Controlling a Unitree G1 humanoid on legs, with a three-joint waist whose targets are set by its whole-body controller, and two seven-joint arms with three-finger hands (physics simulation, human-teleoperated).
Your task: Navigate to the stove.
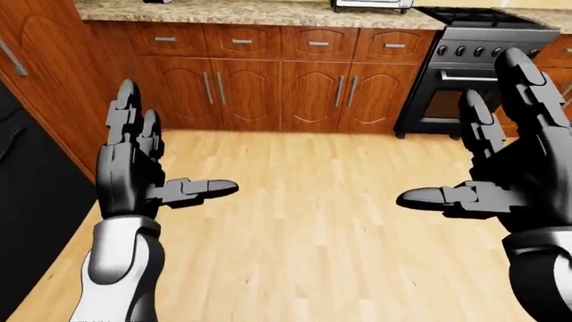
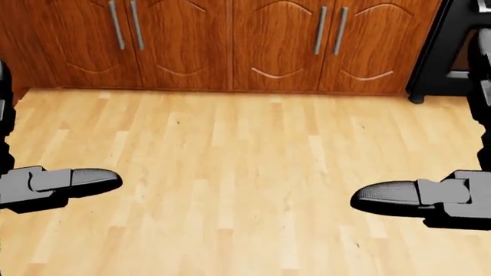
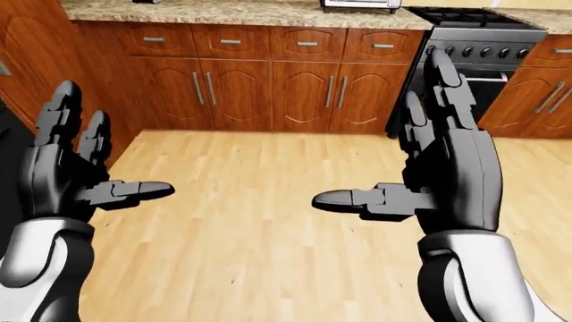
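Currently both are carrying nothing: the left robot hand [image 1: 134, 168] and right robot hand [image 1: 509, 161] are hanging raised with fingers spread, free for walking. Ahead, the stove [image 1: 474, 60] is standing at upper right, beside the wooden cabinets [image 1: 277, 94], across the plank floor [image 1: 313, 228].

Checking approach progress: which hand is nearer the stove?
Right. The right hand is raised just below the stove at the left-eye view's upper right, overlapping it. The left hand is far off to the view's left, beside the dark wall panel.
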